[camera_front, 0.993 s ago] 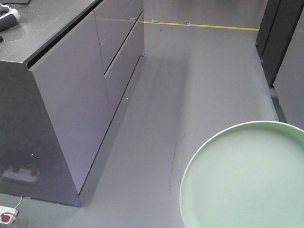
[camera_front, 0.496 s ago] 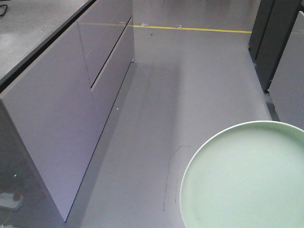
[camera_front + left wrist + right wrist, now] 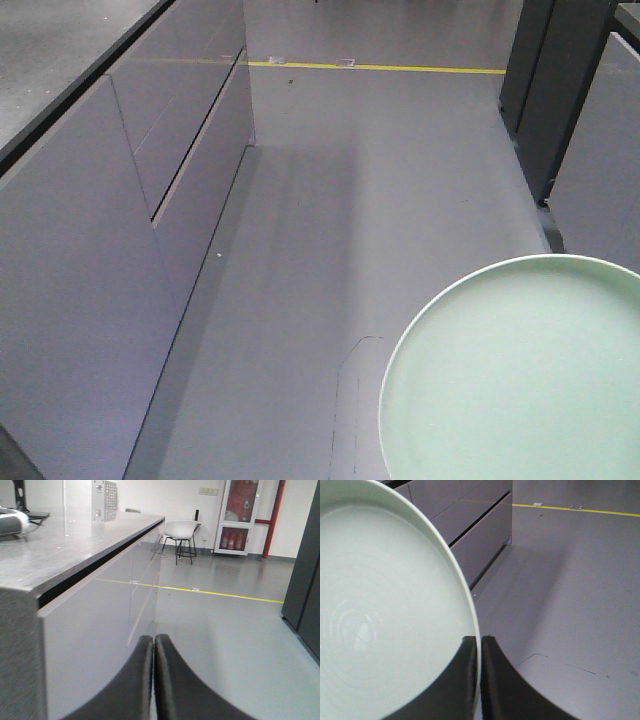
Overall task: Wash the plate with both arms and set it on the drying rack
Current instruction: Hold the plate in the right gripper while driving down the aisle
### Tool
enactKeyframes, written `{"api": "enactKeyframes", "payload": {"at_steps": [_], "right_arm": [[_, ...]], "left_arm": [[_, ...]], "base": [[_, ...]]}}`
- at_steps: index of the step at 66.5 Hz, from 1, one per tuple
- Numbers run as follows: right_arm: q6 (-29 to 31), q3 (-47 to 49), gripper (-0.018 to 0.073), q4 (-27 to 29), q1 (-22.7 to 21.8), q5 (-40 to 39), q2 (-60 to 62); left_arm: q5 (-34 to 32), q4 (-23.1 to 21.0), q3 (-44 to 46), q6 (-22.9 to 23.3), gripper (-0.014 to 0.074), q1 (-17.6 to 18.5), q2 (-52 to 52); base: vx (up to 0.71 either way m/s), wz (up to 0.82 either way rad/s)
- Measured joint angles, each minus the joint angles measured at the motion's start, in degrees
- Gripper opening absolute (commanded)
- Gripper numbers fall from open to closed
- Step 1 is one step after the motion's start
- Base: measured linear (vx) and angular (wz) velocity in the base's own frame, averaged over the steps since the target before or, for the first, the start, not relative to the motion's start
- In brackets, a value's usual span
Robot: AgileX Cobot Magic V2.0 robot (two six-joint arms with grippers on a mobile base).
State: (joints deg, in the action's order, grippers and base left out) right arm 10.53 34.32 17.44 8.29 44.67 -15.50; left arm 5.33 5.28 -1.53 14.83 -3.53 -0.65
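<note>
Slippage is the chief danger: the plate (image 3: 385, 610) hangs over bare floor (image 3: 380, 200), pinched only at its rim by the right hand (image 3: 480, 642), whose fingers (image 3: 495, 680) are narrowed onto that thin glossy edge. A jolt or tilt could lever it free and drop it. The left hand (image 3: 153, 641) is pressed closed on nothing, giving no support. The bench (image 3: 60, 550) stands close on the left, where a swing could clip it.
</note>
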Motion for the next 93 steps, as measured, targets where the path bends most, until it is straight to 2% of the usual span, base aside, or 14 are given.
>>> {"api": "enactKeyframes", "payload": {"at_steps": [93], "right_arm": [[0.0, 0.0, -0.0005, 0.0, 0.0, 0.0, 0.0]], "left_arm": [[0.0, 0.0, 0.0, 0.0, -0.0006, 0.0, 0.0]], "base": [[0.32, -0.07]]}}
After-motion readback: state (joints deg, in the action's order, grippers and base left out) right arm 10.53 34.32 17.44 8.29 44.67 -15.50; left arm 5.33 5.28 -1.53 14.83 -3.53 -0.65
